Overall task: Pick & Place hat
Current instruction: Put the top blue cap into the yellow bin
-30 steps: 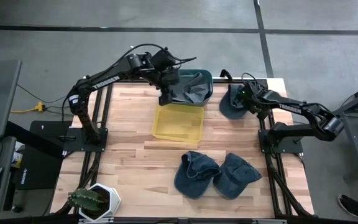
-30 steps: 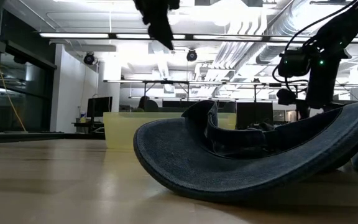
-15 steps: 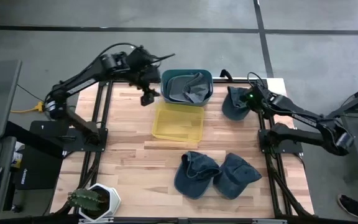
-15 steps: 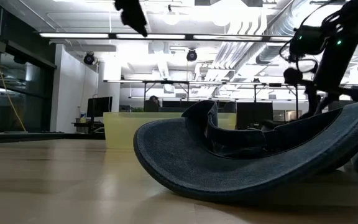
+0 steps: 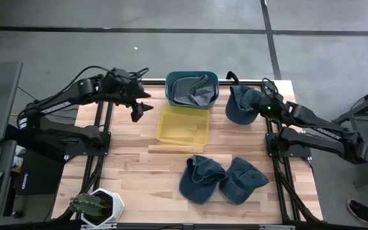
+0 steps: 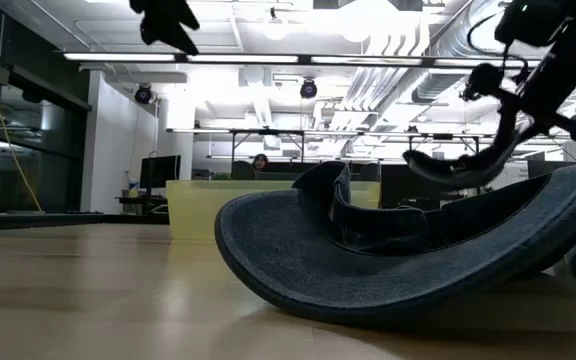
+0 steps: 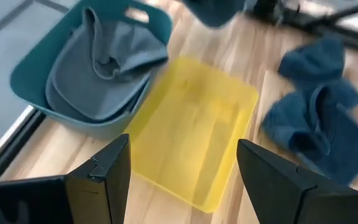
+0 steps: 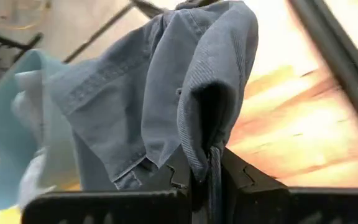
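Nearest you on the bench, two blue hats lie slumped side by side, waiting their turn. Beyond them sits an empty yellow tray, and behind it a teal bin already holding a grey hat (likely the drop point). At the far right edge, your right gripper has its fingers clamped on a fold of a blue denim hat, which hangs lifted off the wood, probably so it can be carried clear. Your left gripper hovers beside the tray, fingers spread and holding nothing.
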Available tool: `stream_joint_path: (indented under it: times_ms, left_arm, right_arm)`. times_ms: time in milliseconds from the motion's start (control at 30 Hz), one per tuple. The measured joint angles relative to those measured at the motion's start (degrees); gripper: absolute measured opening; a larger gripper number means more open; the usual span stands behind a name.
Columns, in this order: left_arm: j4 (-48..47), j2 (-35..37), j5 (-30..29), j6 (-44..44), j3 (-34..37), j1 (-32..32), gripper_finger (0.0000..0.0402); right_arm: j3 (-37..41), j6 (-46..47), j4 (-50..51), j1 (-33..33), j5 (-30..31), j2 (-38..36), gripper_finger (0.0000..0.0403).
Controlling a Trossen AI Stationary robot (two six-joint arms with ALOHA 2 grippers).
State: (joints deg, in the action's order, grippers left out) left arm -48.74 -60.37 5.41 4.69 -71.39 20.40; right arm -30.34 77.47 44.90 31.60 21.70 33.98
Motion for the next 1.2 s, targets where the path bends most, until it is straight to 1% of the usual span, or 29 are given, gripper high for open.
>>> stream_joint_path:
  times_ms: [100,167,300,400,500,600,700,967,1200]
  left_arm:
    - [-0.17,1.20,-1.93,2.87,0.19,-1.87,0.0236]
    - [0.41,1.60,-2.32,4.63,0.28,-2.96,0.0236]
    - [4.60,1.57,-2.13,8.92,0.28,-4.99,0.0236]
    - [10.61,0.27,-2.08,11.19,0.21,-6.58,0.0236]
    - [15.47,-1.50,-2.05,12.37,0.28,-7.80,0.0236]
    - [20.96,-3.28,-1.12,13.57,0.25,-7.79,0.0236]
    - [24.01,-5.47,0.08,14.88,0.25,-7.67,0.0236]
    - [25.56,-9.01,-0.86,15.41,0.25,-7.67,0.0236]
    - [29.80,-10.96,-1.29,18.19,0.25,-7.68,0.0236]
  right_arm:
    - [-1.65,-0.65,-0.23,-3.72,1.75,-1.26,0.0023]
    - [-3.17,-3.14,-1.16,-6.46,2.86,-1.52,0.0023]
    - [-7.55,-7.56,-3.25,-12.03,5.06,-0.79,0.0023]
    - [-11.01,-11.28,-4.09,-16.26,7.49,0.71,0.0023]
    - [-14.37,-15.86,-5.94,-19.82,8.32,2.75,0.0023]
    - [-17.47,-19.49,-7.85,-23.04,8.39,5.70,0.0023]
    - [-20.24,-22.18,-9.78,-25.96,8.48,9.52,0.0023]
    - [-28.57,-26.63,-12.65,-31.33,9.61,21.81,0.0023]
    - [-35.45,-30.46,-12.60,-33.71,10.29,30.46,0.0023]
